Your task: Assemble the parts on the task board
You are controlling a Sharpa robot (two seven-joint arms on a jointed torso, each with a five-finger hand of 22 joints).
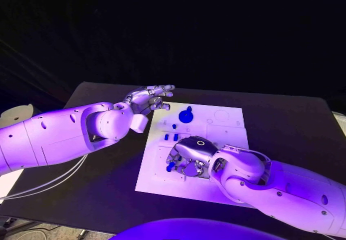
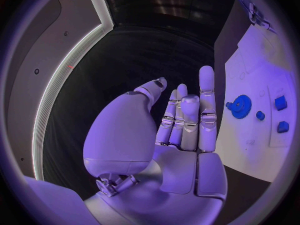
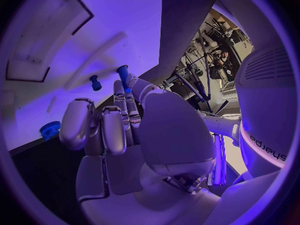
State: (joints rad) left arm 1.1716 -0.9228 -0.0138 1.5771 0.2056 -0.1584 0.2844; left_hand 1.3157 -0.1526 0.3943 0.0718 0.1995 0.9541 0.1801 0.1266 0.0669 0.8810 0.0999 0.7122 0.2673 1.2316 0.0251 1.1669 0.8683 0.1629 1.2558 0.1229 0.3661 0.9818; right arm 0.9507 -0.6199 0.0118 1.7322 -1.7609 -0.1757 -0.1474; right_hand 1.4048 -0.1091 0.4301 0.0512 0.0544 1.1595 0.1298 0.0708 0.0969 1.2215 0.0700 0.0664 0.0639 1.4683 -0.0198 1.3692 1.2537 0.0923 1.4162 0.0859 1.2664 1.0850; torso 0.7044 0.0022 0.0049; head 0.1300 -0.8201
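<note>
Right hand [image 1: 192, 159] is sitting low over the near half of the task board [image 1: 225, 131], at about 6 o'clock from the board's centre in the head view. I am seeing its fingers curled down, and in the right wrist view a small blue peg [image 3: 123, 74] is standing at its fingertips [image 3: 132, 80], pinched there as far as I can judge. The peg's long axis is running roughly along the line of the fingers, pointing at the white surface. A second blue peg [image 3: 95, 82] is standing on the board just beside it.

Left hand [image 1: 150, 97] is hovering off the board's far left corner, at about 10 o'clock, fingers apart and holding nothing. The blue gear [image 1: 186, 116] is lying nearer to that hand, at about 12 o'clock on the board, with two small blue blocks [image 1: 170, 136] between the hands.

I am judging that the next move is turning on the right hand alone: the held peg is already over the board above the bench [image 1: 288, 120], so seating it is depending on keeping it upright over its hole.
</note>
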